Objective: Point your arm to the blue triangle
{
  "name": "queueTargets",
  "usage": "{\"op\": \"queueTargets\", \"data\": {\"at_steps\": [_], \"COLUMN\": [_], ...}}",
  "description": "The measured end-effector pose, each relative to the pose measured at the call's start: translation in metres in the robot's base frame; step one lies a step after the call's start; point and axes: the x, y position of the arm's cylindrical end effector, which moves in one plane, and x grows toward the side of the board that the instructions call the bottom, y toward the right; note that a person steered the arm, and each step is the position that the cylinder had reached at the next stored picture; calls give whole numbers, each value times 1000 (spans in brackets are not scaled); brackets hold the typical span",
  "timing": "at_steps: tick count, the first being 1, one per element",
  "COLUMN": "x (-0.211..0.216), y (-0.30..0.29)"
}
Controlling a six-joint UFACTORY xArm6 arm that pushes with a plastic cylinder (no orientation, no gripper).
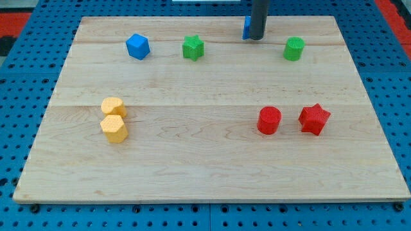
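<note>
Pale wood bench [212,160] on blue pegboard [19,83]. My tip [256,37] at top edge, touching blue block [246,27], shape hidden. No claw; nothing held.

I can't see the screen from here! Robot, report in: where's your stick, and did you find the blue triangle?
My tip at the view's top, right against the blue block. That block mostly hidden behind the rod; shape unclear. Nothing in the way.

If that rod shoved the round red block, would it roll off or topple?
Probably neither. The red cylinder stands upright on its flat end and looks squat, so it would likely slide across the smooth wooden board. An off-centre push might turn it toward the red star beside it. My tip is far away.
</note>
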Motion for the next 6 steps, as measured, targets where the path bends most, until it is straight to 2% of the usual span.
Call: {"op": "queueTargets", "data": {"at_steps": [1, 4, 6], "x": [0, -39, -41], "y": [28, 32, 32]}}
